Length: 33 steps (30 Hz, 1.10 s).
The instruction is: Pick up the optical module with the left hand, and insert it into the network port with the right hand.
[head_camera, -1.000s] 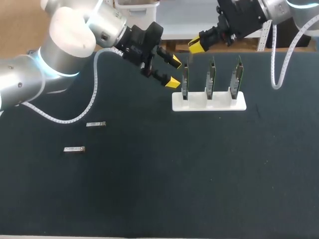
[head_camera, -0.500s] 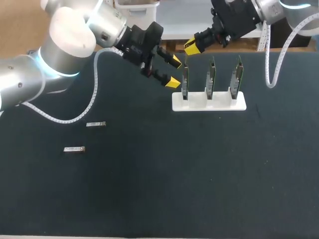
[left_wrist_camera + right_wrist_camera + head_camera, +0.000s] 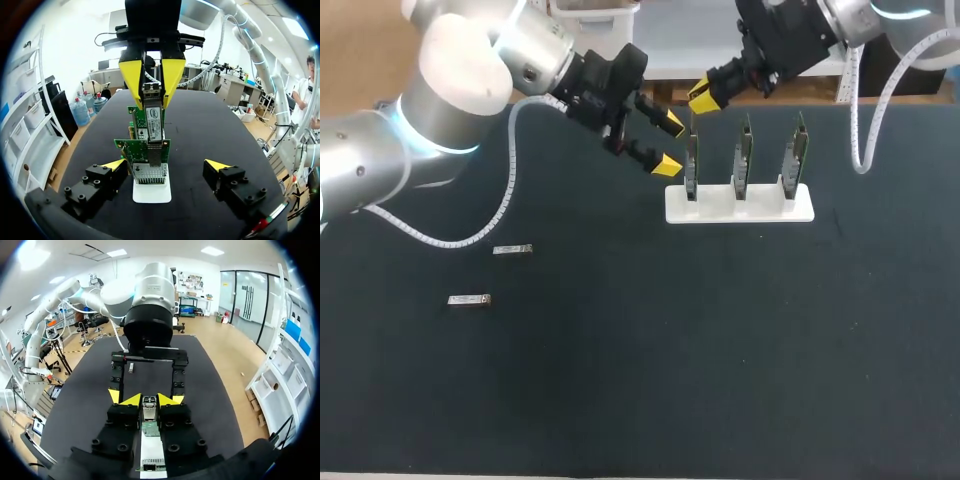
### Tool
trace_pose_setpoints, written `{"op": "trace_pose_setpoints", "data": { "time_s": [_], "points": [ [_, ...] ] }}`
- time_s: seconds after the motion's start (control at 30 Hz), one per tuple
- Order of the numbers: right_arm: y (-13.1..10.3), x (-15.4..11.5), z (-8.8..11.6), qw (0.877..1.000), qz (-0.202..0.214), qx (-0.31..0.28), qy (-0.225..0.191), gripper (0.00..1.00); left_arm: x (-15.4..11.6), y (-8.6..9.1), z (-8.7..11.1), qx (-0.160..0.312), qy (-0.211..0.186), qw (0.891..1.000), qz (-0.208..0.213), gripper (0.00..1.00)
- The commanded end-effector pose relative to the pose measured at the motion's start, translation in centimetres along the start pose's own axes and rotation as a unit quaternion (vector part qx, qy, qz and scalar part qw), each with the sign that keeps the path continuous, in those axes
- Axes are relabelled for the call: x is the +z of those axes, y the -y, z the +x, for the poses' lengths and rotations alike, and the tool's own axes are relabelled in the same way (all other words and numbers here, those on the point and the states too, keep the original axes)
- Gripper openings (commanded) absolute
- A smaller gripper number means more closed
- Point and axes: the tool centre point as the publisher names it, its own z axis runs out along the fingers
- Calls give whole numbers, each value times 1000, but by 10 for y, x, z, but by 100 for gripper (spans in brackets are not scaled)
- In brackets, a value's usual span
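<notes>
My right gripper is shut on a silver optical module, which hangs end-down just above the leftmost green network card in the white stand. In the right wrist view the module sits between my right gripper's yellow tips, directly over that card's top edge. My left gripper is open beside the same card, one finger on each side of it. In its own wrist view my left gripper holds nothing.
Two more silver modules lie flat on the dark mat at the left: one and another nearer the front. The stand holds two further upright cards.
My right gripper has shifted left with the module and now sits over the leftmost card. My left arm has not moved.
</notes>
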Motion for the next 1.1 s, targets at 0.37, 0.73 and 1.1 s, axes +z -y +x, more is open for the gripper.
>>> {"op": "trace_pose_setpoints", "data": {
  "time_s": [0.37,0.73,1.1],
  "points": [
    [-3,0,0,1000,7,2,4,0,0,-2,-1,-1,-3,1000,2,100],
    [-1,-1,-4,1000,8,-7,5,0,0,-2,-1,-1,-3,1000,2,100],
    [-2,2,-2,1000,3,-6,2,0,0,-2,-1,-1,-3,1000,2,100]
  ]
}}
